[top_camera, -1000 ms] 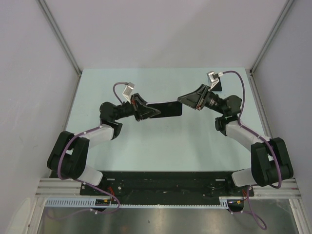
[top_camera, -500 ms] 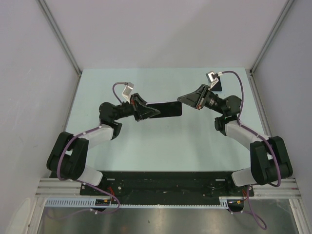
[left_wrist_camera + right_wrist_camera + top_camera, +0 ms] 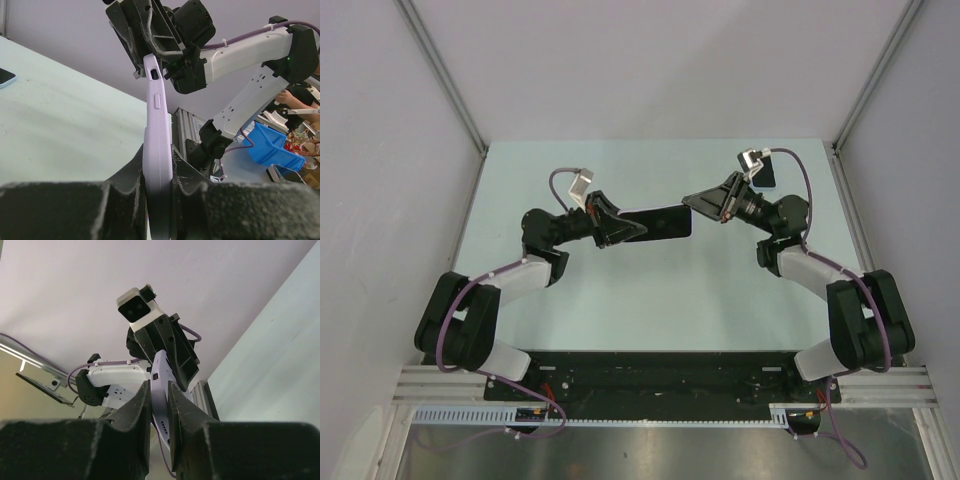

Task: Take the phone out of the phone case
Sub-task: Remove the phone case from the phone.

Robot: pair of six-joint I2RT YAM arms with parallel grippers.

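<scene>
My left gripper [image 3: 635, 230] is clenched on the left end of the lilac phone case [image 3: 156, 125], and my right gripper [image 3: 692, 203] pinches its right end. The case hangs between them above the middle of the table [image 3: 620, 290], long side running left to right, dark face up. I cannot tell whether the phone is inside. A dark flat thing [image 3: 768, 178] lies far right.

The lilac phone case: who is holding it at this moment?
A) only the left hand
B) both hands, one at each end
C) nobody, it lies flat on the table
B: the left hand pinches one end of the lilac phone case, and the right hand pinches the other.
</scene>
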